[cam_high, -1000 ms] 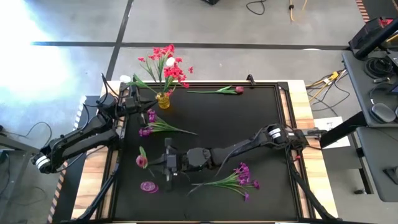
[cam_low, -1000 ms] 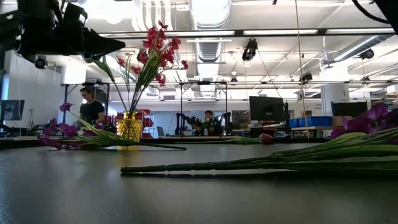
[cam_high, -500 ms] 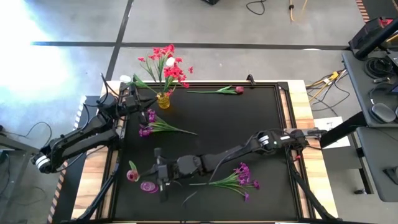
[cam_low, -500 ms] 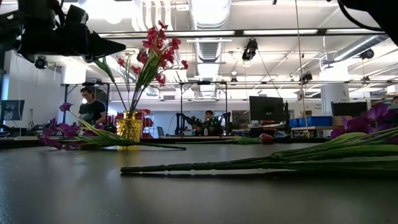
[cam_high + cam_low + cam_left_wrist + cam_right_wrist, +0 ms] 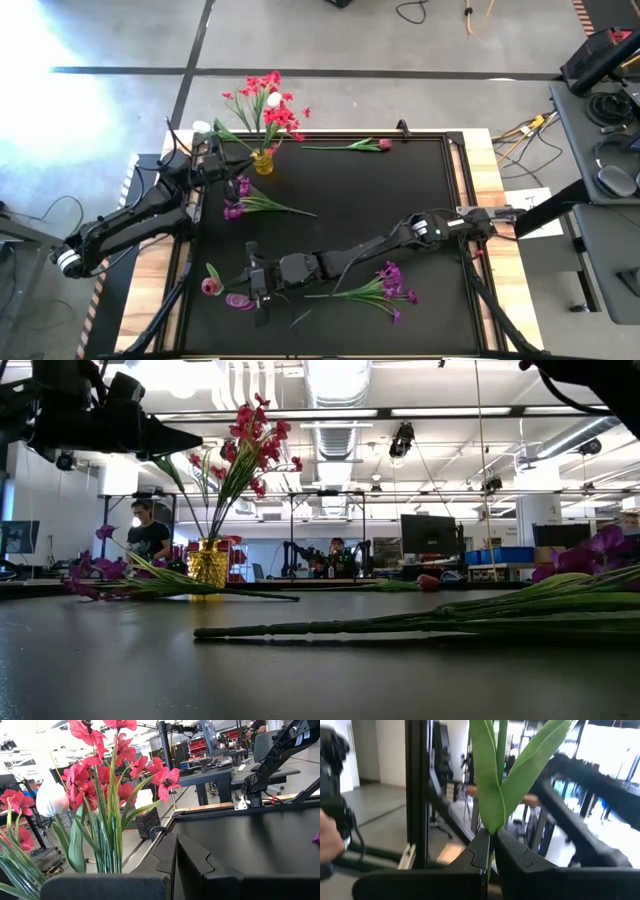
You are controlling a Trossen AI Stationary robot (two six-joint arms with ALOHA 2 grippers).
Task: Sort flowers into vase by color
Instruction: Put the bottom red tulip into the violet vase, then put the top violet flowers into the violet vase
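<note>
A yellow vase (image 5: 262,161) at the table's far left holds red flowers (image 5: 272,105) and one white bud (image 5: 51,798). My left gripper (image 5: 214,157) waits shut and empty just left of the vase. Stretched to the near left, my right gripper (image 5: 252,287) is shut on a pink-bloomed flower (image 5: 210,287), next to a small pink-purple round thing (image 5: 240,301). Flat on the black table lie two purple sprigs (image 5: 250,204) (image 5: 385,286) and a red-pink flower (image 5: 362,146). My right gripper pinches the flower's green stem (image 5: 492,838) between its two fingers, just below where two long leaves (image 5: 492,785) fork. The fingers lie about level, coming from the table's right. The bloom end sticks out beyond the fingertips toward the table's left edge, lifted clear.
Raised rails run along the black table's edges (image 5: 455,200), with wooden boards outside them. The table's middle and far right show bare black surface. People sit at desks in the room beyond (image 5: 147,532).
My right gripper has carried the pink-bloomed flower toward the table's left and near edges and somewhat downward, staying shut on the stem. The bloom now hangs close beside the pink-purple round thing.
</note>
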